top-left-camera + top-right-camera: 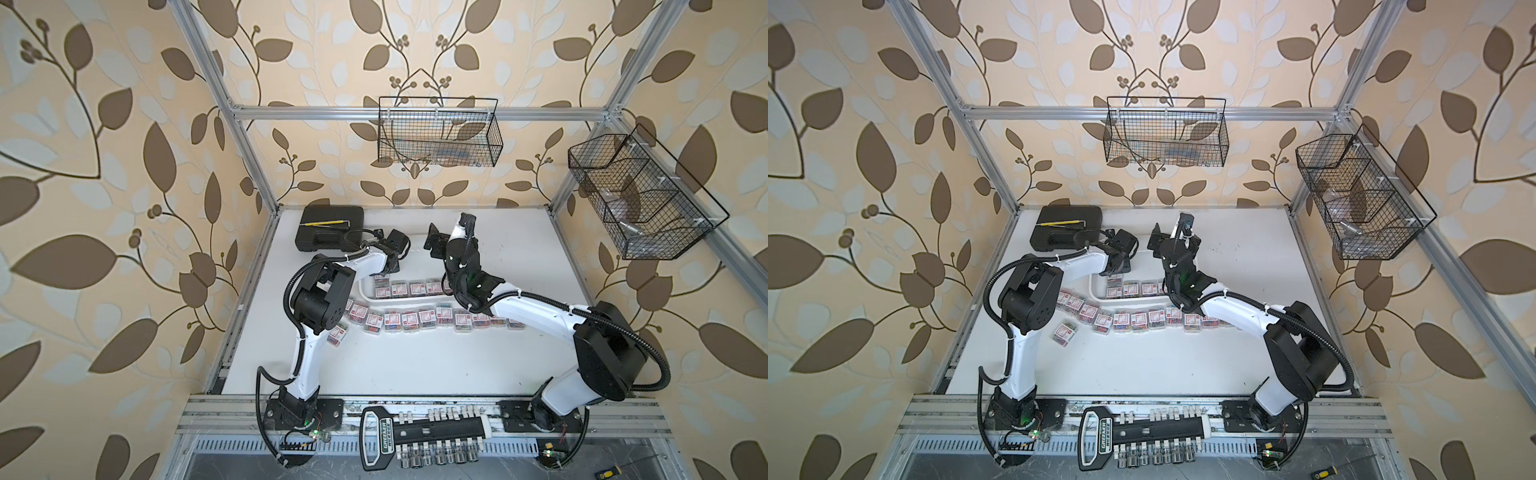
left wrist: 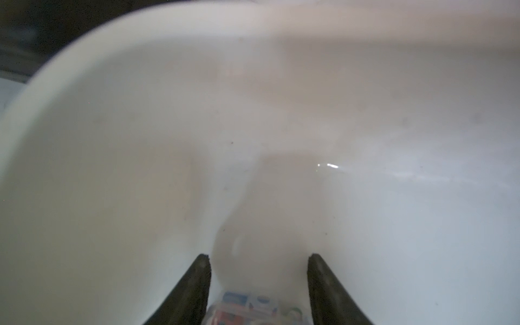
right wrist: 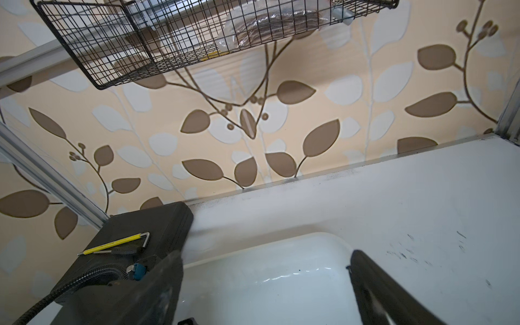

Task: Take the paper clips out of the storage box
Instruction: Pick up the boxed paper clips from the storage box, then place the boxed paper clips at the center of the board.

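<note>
Inside storage box (image 2: 112,112), at a rounded corner: left gripper (image 2: 259,257) closed on 1 paper clip box (image 2: 253,308). Right gripper (image 3: 264,281) wide open, empty, above storage box. Further clip boxes (image 1: 409,320) in 1 row on table (image 1: 415,374) alongside.

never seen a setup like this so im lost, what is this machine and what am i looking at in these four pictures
Two white robot arms stand on a white table. Two pictures look down from overhead; two come from a camera on each wrist. Small clear boxes of paper clips lie in a row on the table, a few more in the white storage box. The left fingers look closed on one box inside it. The right fingers are open and empty above it. A black case sits at the back.
</note>
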Robot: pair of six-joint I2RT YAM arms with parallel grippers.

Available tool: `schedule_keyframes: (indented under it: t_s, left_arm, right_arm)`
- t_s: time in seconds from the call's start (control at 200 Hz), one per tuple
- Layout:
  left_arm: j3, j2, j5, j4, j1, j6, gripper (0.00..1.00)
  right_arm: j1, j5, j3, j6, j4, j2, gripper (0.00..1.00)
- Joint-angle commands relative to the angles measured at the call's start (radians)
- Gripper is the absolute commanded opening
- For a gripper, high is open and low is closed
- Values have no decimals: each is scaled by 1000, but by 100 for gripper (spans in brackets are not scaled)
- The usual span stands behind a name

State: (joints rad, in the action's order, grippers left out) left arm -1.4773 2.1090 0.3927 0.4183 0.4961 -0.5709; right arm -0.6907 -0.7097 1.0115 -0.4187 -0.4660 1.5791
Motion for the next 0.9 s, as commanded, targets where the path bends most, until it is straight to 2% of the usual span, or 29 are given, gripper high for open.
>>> schedule_keyframes:
  t_s: [0.0, 0.27, 0.61, 0.705, 0.9]
  left_arm:
    - [33, -121, 23, 113, 2, 3, 35]
    - [143, -365, 118, 188, 30, -20, 35]
    - [254, -586, 120, 250, 57, -63, 35]
    - [292, -643, 124, 278, 84, -87, 35]
    - [375, -745, 133, 376, 125, -164, 35]
  right_arm:
    - [3, 5, 21, -2, -9, 12, 93]
    - [4, 16, 126, 25, -4, 76, 93]
    - [14, 3, 322, 57, 97, 238, 94]
    - [8, 7, 327, 63, 105, 236, 94]
    - [-4, -8, 234, 63, 36, 153, 94]
